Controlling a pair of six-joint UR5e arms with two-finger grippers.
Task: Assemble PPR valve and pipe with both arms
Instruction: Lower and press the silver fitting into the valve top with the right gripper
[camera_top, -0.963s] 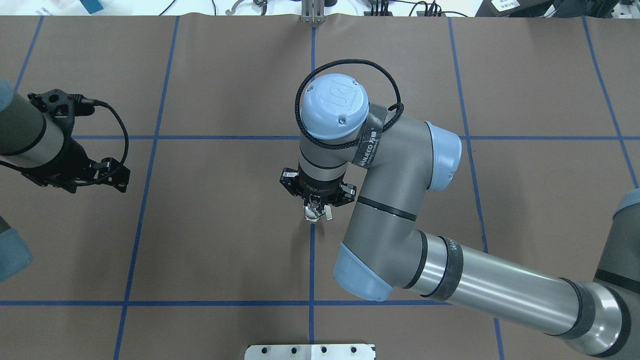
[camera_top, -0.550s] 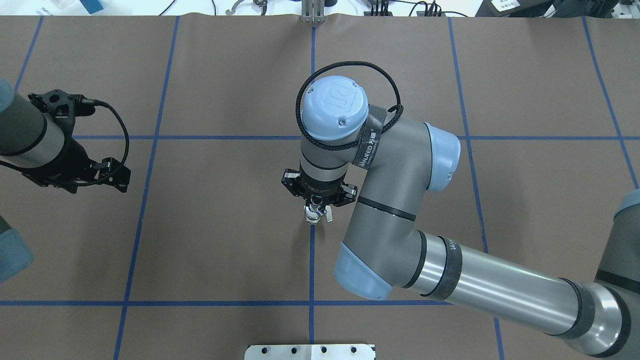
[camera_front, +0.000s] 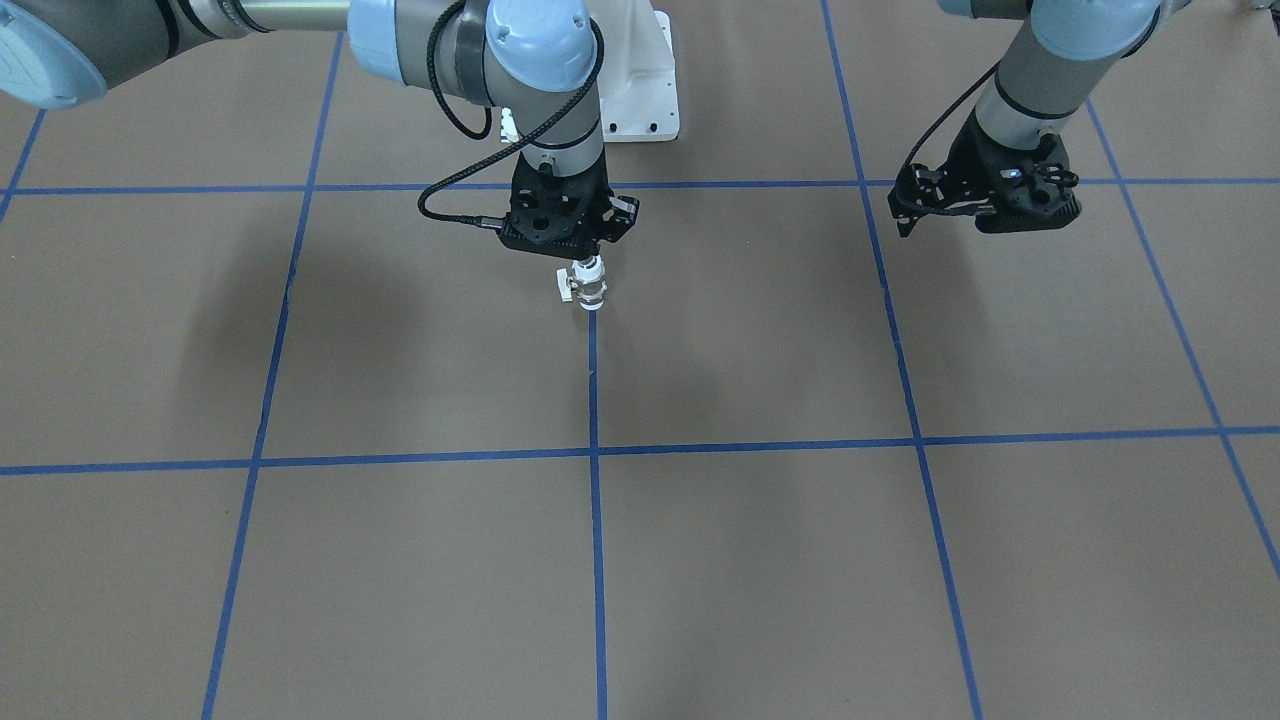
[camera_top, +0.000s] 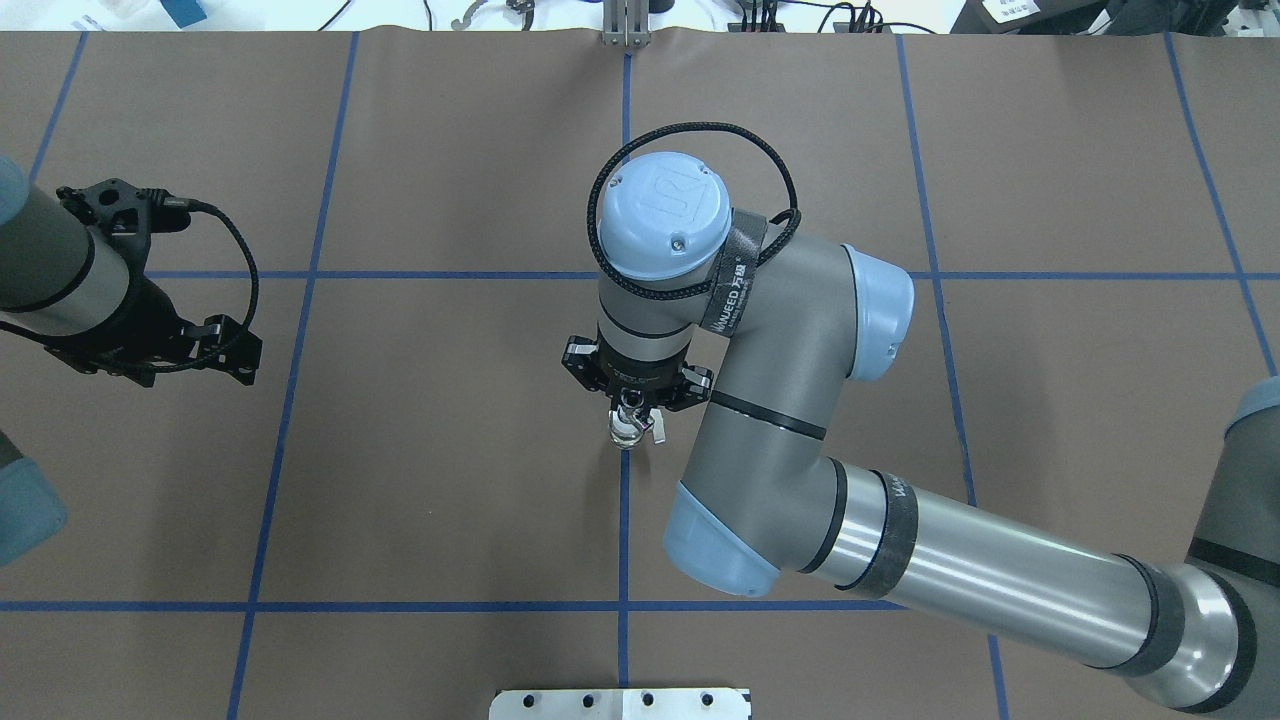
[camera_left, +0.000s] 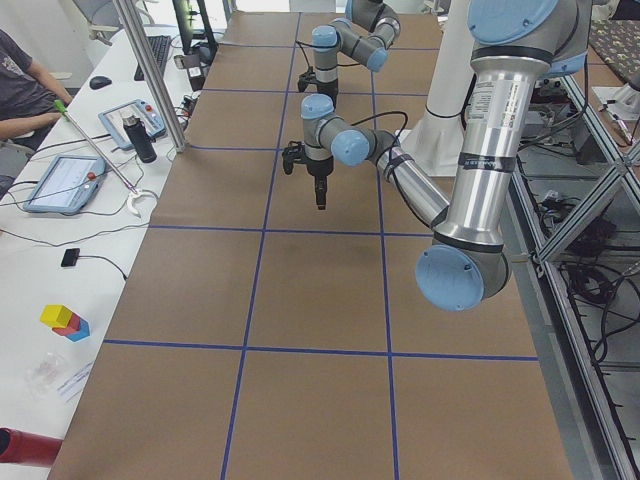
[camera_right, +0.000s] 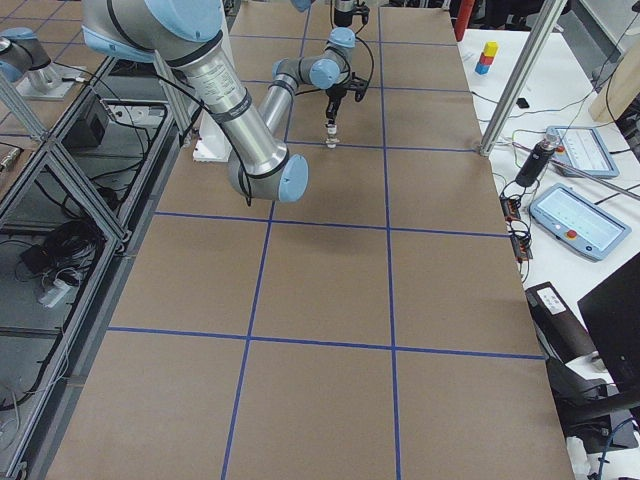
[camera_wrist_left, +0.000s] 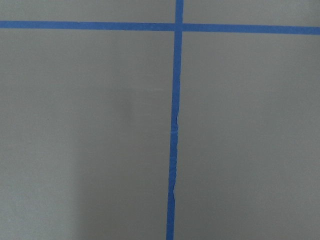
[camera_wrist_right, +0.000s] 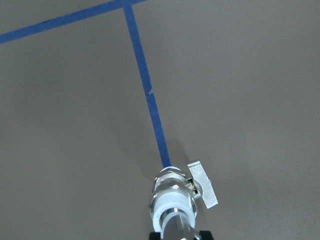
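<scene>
A UR mark is embossed on the right arm's (camera_top: 780, 330) blue joint cap (camera_top: 662, 213).

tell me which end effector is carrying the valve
The right end effector, over the table's centre blue line: the PPR valve hangs upright beneath it. The left end effector, off to the side, shows nothing in it.

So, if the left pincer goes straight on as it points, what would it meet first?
For the left pincer, probably the brown table cover beside a blue tape line; its wrist view shows nothing else ahead.
</scene>
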